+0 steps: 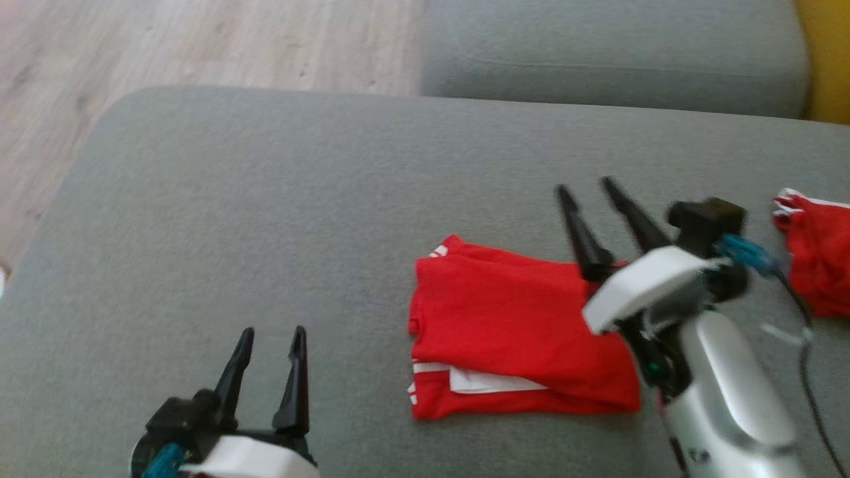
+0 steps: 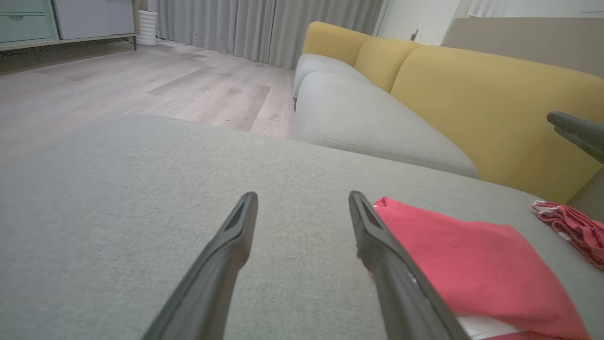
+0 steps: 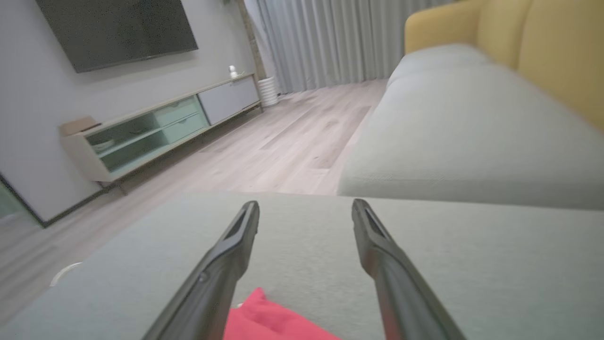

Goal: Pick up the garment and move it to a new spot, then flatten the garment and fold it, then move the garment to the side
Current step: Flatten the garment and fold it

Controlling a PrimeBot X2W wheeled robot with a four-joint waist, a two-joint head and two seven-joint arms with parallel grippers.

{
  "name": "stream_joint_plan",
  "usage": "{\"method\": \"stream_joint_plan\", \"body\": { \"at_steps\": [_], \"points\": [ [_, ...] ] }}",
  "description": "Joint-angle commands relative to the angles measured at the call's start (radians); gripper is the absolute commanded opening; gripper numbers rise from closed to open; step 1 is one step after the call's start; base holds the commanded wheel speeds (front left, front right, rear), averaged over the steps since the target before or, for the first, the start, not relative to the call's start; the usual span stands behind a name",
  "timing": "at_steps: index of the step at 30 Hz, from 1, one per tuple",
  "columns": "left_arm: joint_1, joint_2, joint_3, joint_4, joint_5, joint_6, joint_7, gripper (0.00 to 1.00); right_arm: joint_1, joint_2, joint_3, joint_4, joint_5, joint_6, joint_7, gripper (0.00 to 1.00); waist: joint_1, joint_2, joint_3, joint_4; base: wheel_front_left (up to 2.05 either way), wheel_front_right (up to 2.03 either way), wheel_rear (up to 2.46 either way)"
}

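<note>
Evidently folded, the garment (image 1: pixel 518 332) lay flat on the ottoman (image 1: pixel 265 219), a broad grey cushion with a fine, nubbly weave and rounded corners. The cloth was a smooth, bright red knit pressed into a rough rectangle. White stripes showed at its far left corner and along its near left edge, where a white panel peeked from between the layers.

The right gripper (image 1: pixel 586 184) stood with its two long, tapered, matte-black fingers spread wide and nothing between them. In the head view the finger bases overlapped the garment's far right corner, and the tips reached past it over bare upholstery. In the right wrist view a red corner of the fabric sat low between the two finger roots. A glossy white shell covered the wrist behind them.

The left gripper (image 1: pixel 273 330) was likewise wide open and empty, its fingers over bare grey fabric. The garment lay well to their right, and in the left wrist view its near edge ran behind the right-hand finger (image 2: pixel 391 269).

Right of the right gripper's fingers, a second red cloth (image 1: pixel 817 252) with white trim lay crumpled. Beyond the fingertips were a grey sofa seat (image 2: pixel 368 127) with a mustard-yellow back and a pale wood-plank floor (image 1: pixel 199 40).
</note>
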Motion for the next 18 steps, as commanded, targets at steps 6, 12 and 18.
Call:
{"method": "stream_joint_plan", "body": {
  "at_steps": [6,12,18],
  "points": [
    [-0.088,-0.027,0.033,0.018,0.006,-0.009,-0.014,1.0,0.139,0.005,-0.118,-0.183,-0.192,-0.001,-0.05,1.0,0.0,-0.0001,-0.032,-0.061,0.0,0.0,0.0],
    [-0.073,-0.039,0.05,0.063,-0.004,-0.016,-0.038,1.0,0.312,0.005,-0.197,-0.294,-0.214,-0.001,-0.074,1.0,0.0,-0.0001,-0.047,-0.093,0.0,0.0,0.0],
    [-0.016,-0.037,0.073,0.093,-0.009,-0.018,-0.059,1.0,0.426,0.005,-0.214,-0.315,-0.178,-0.001,-0.113,1.0,0.0,-0.0001,-0.054,-0.109,0.0,0.0,0.0]
  ]
}}
